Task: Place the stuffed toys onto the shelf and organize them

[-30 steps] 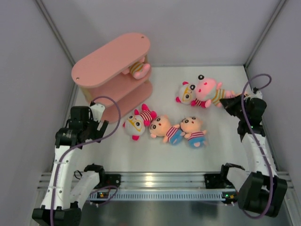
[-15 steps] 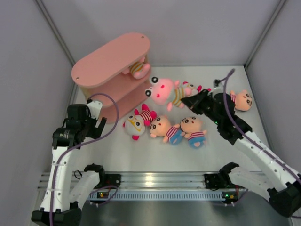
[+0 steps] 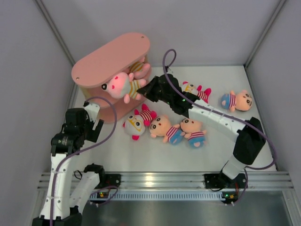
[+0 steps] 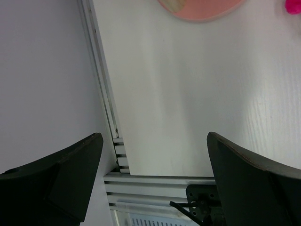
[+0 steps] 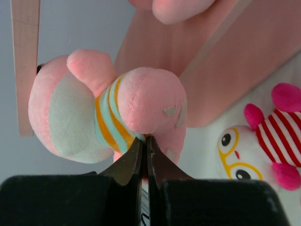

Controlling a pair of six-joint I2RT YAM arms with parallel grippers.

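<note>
The pink shelf point(image 3: 110, 59) stands at the back left. My right gripper point(image 3: 144, 89) is shut on the pink toy with yellow stripes point(image 3: 121, 85) and holds it in the air against the shelf's front, at middle-tier height. In the right wrist view the jaws point(image 5: 145, 141) pinch the toy point(image 5: 94, 108) at its lower body, with the shelf boards point(image 5: 225, 61) behind. Another striped toy point(image 3: 139, 69) lies on the middle tier. On the table lie two white-faced toys point(image 3: 136, 123) point(image 3: 195, 90) and three peach toys point(image 3: 164, 127) point(image 3: 194, 129) point(image 3: 236, 100). My left gripper point(image 3: 91, 125) is open and empty.
The left wrist view shows the left gripper point(image 4: 155, 188) above the table's near left corner, the shelf's bottom board point(image 4: 202, 7) at the top edge, and the metal frame rail point(image 4: 101, 94). Grey walls close in the table on three sides.
My right arm has swung left across the table, carrying the pink striped toy from the right side up to the shelf front. My left arm has risen slightly and shifted a little toward the left wall.
</note>
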